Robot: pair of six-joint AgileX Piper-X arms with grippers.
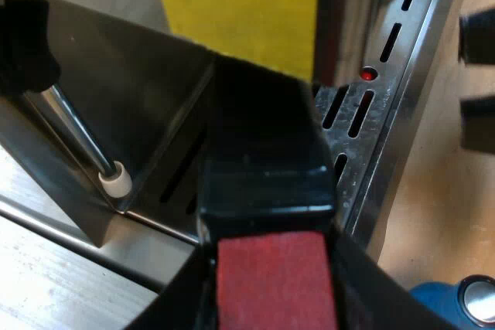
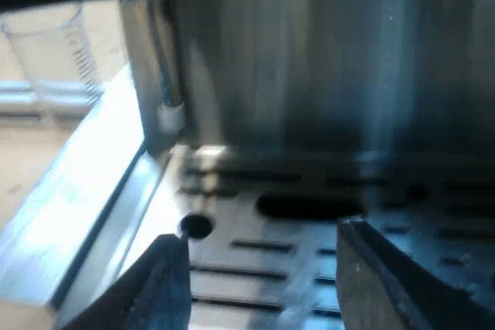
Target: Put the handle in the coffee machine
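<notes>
The holder's dark handle (image 1: pixel 263 168) with its red end (image 1: pixel 272 280) lies between the fingers of my left gripper (image 1: pixel 272 307), which is shut on it. The handle points toward the espresso machine's slotted drip tray (image 1: pixel 363 113), close to the steam wand (image 1: pixel 85 141) with its white tip. The metal head of the holder is hidden behind the handle. My right gripper (image 2: pixel 263 284) hangs open just above the drip tray (image 2: pixel 255 249), with nothing between its fingers (image 2: pixel 162 287), facing the machine's steel front (image 2: pixel 325 59).
The steam wand (image 2: pixel 168 106) hangs at the machine's side edge. A measuring glass (image 2: pixel 54 52) stands on the table beside the machine. A blue tamper (image 1: pixel 456 303) rests on the table past the tray's edge. A yellow panel (image 1: pixel 232 5) is on the machine's front.
</notes>
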